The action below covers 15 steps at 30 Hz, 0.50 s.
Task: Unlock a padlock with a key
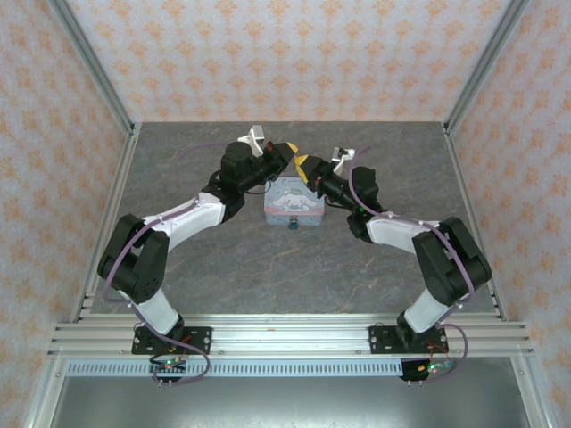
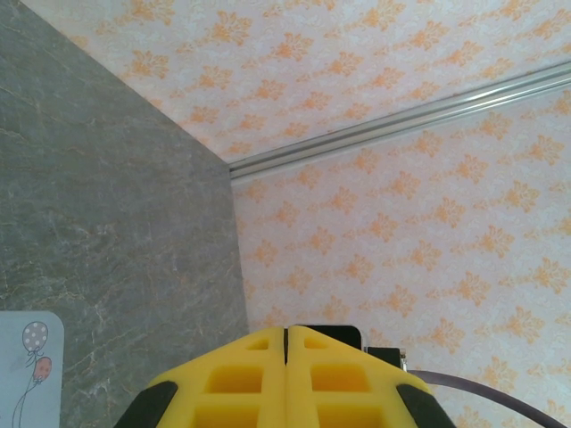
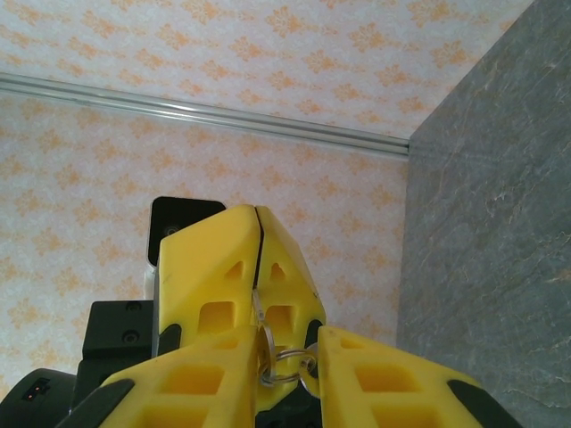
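The pastel cartoon-printed rectangular tin (image 1: pixel 287 203) lies at frame centre, with its long axis running left to right. Both my arms bend inward and meet over its upper edge. My left gripper (image 2: pixel 286 332) is pressed fully together on a thin silver metal key (image 3: pixel 257 312), which is mostly hidden. My right gripper (image 3: pixel 290 343) stands slightly apart, with a small metal key ring (image 3: pixel 284 364) in the gap. The tiny dark blue-teal padlock (image 1: pixel 292 226) touches the tin's lower edge. It is too small to tell which way it points.

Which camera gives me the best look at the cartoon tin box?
The top external view: the tin box lies in mid-frame with most of its printed lid showing. The left wrist view catches just one rounded corner of it, with a balloon print, at the lower left edge.
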Available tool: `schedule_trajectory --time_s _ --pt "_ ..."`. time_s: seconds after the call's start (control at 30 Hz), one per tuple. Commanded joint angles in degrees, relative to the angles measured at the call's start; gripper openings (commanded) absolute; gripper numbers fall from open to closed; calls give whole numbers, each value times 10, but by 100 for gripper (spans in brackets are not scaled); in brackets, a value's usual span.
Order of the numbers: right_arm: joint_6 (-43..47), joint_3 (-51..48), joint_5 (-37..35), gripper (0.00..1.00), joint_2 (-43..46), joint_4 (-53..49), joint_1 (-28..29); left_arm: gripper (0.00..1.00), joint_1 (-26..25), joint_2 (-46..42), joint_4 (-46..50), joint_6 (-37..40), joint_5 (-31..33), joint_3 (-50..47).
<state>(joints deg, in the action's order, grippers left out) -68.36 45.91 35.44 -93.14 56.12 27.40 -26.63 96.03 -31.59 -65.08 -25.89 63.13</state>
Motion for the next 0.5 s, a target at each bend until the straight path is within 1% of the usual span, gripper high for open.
schedule_trajectory --time_s 0.0,0.13,0.47 --pt "-1 17 8 22 -5 6 5 0 -2 -25 -30 5 12 -5" --pt "-2 17 -5 19 -6 8 5 0 -2 -26 -31 4 11 -8" --pt "-6 30 -26 19 -12 12 2 0 -2 -29 -36 1 13 -16"
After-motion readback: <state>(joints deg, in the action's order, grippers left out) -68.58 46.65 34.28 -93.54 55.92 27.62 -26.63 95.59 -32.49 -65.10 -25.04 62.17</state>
